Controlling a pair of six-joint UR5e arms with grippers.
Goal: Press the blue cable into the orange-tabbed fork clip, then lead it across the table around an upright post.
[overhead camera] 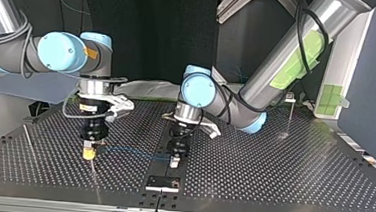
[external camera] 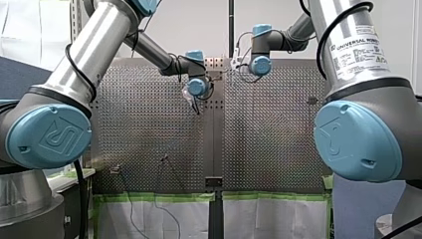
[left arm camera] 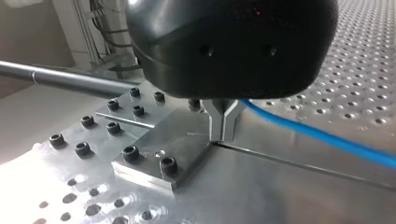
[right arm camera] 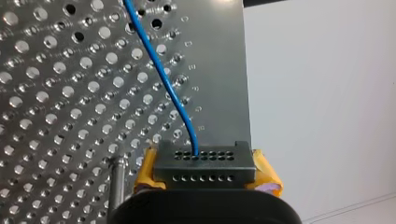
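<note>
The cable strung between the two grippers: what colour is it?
Blue. The cable shows best in the right wrist view.

Front view looks over the perforated table (external camera: 268,129) from behind; top view faces back across it; wrist views close.

My left arm (external camera: 94,50) and my right arm (external camera: 358,55) are silver tubes with pale blue joint caps (external camera: 50,137) and black cables (external camera: 79,74) running alongside (the right tube is lettered UNIVERSAL ROBOTS). My left claw (left arm camera: 223,135) has a rounded black housing (left arm camera: 233,42) and slim metal fingers (left arm camera: 215,122); my right claw (right arm camera: 205,168) shows yellow pads (right arm camera: 266,175) flanking a dark, hole-dotted block (right arm camera: 224,161).
</note>
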